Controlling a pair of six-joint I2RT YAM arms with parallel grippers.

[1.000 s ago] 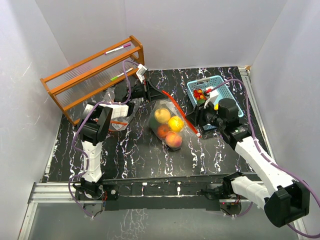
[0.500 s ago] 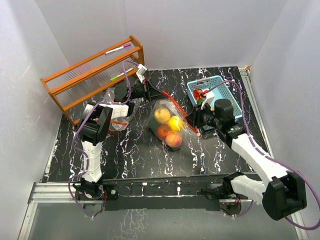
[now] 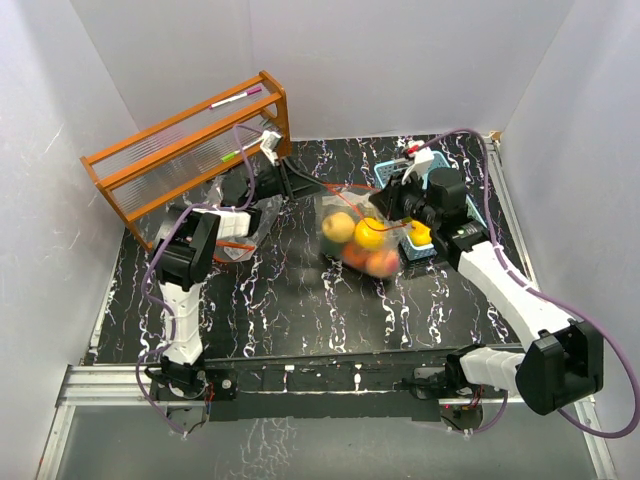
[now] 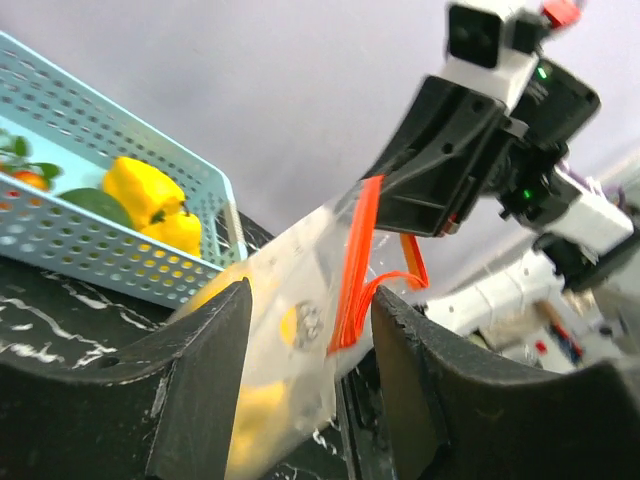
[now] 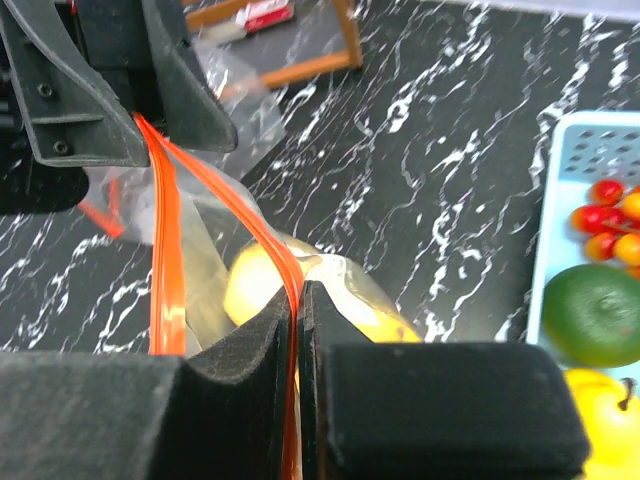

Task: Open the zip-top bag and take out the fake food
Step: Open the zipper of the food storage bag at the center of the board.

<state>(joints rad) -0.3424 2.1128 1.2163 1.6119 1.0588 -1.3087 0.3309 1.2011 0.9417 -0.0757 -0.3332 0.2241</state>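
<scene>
Stretched between both arms at the centre of the top view: the zip-top bag [image 3: 350,205], fake food [image 3: 371,236] bunched inside (yellow, orange, peach lumps, blurred by film). Clamped tight on the orange zip strip [image 5: 165,250]: the right gripper [image 5: 298,300]. Parted around the bag's edge, touch unclear: the left gripper [image 4: 310,300]. Cut off at the left wrist view's left edge: the blue basket [image 4: 110,250].

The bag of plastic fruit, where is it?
The bag is mid-table in the top view, between the left pincer and the right pincer, which pinches its zip edge, left of the blue basket.
</scene>
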